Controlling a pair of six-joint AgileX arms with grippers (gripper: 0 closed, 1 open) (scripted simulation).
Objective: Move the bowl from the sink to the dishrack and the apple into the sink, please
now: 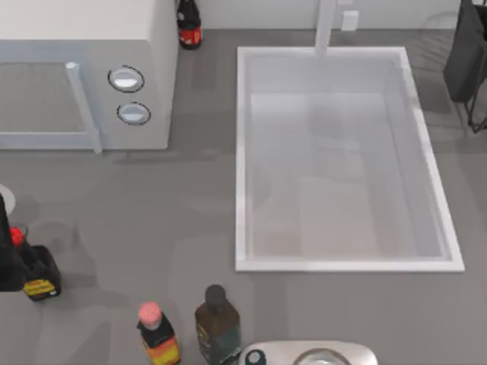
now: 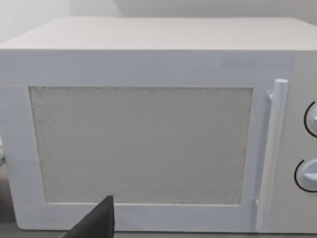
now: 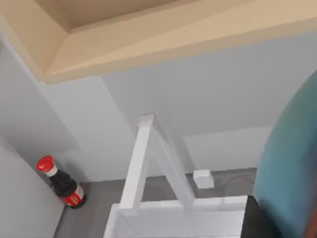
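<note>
The sink (image 1: 242,152) is a white sunken basin right of the table's middle, and nothing lies in it. Its white faucet post (image 1: 326,26) stands at the far rim; the post (image 3: 141,163) and the rim (image 3: 183,206) also show in the right wrist view. My right arm (image 1: 466,57) is out of the top view. The blue bowl (image 3: 292,168) curves very close to that wrist's camera, lifted off the table, with the right gripper shut on it. My left arm (image 1: 7,262) is parked at the left edge. The apple is out of view, and the dishrack stands at the far right corner.
A white microwave (image 1: 84,76) fills the far left and faces the left wrist camera, door (image 2: 143,144) closed. A red-capped dark bottle (image 1: 189,24) stands beside it. Three more bottles (image 1: 34,274) (image 1: 157,334) (image 1: 217,323) and a metal object (image 1: 308,353) line the near edge.
</note>
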